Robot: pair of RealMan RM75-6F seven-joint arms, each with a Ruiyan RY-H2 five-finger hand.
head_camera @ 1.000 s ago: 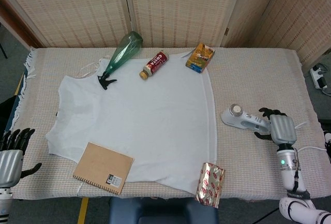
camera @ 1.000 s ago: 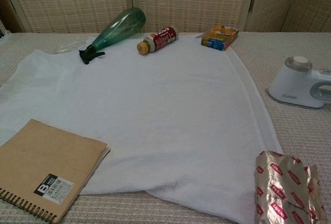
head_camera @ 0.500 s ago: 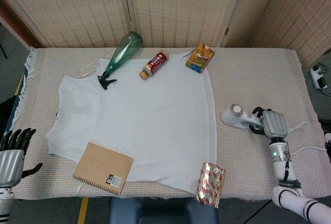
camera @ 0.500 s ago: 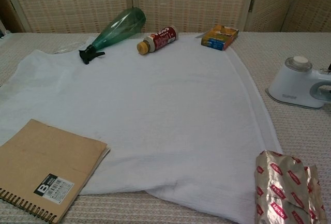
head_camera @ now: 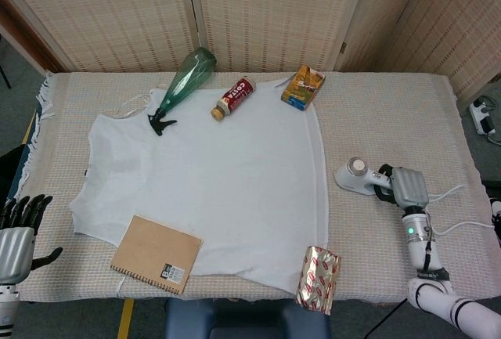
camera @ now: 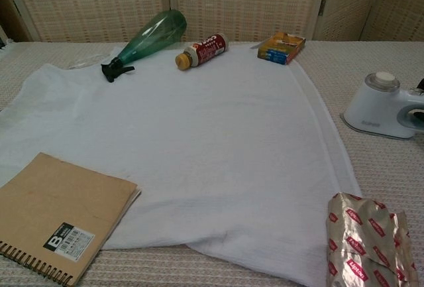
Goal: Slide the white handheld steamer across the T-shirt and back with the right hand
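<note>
Robot hand hides the steamer's handle.

— What lies on the white T-shirt?
— A green spray bottle at eleven o'clock, a red drink bottle at twelve, a brown spiral notebook at seven.
— And off it?
— The white handheld steamer at three; only partly off it, a crumpled foil packet at five, a yellow box at one.
</note>
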